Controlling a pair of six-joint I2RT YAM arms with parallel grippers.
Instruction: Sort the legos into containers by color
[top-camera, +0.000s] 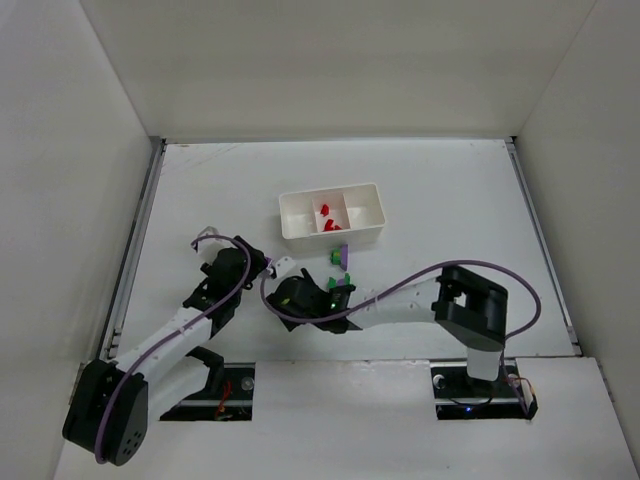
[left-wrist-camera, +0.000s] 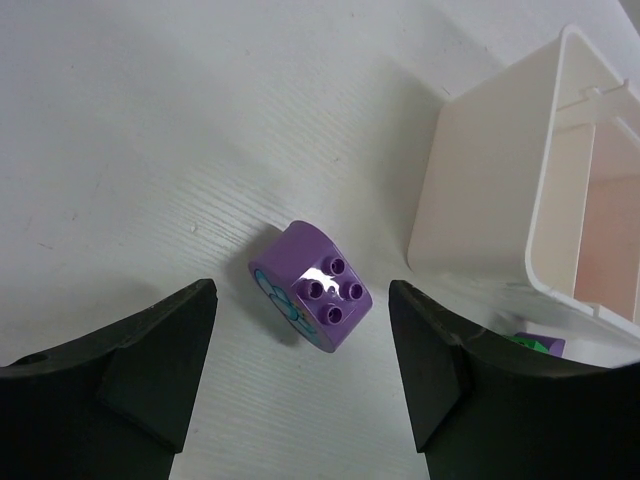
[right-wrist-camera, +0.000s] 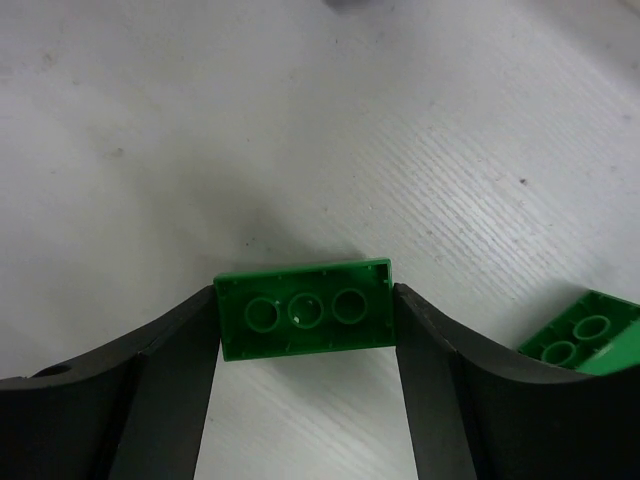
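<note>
The white tray (top-camera: 330, 236) stands at mid table, with red legos (top-camera: 327, 216) in its middle compartment. My left gripper (left-wrist-camera: 302, 385) is open. A rounded purple lego (left-wrist-camera: 310, 287) lies on the table just beyond its fingertips, studs facing the camera. The tray's near wall (left-wrist-camera: 480, 190) rises to the right of it. My right gripper (right-wrist-camera: 306, 345) is shut on a green lego (right-wrist-camera: 306, 308), one finger at each short end, hollow underside facing the camera. A second green lego (right-wrist-camera: 588, 338) lies to its right. Another purple lego (top-camera: 342, 256) and a green one (top-camera: 333, 258) lie before the tray.
White walls enclose the table on three sides. Both arms (top-camera: 400, 305) reach toward the middle in front of the tray, their grippers close together. A purple cable (top-camera: 520, 300) loops off the right arm.
</note>
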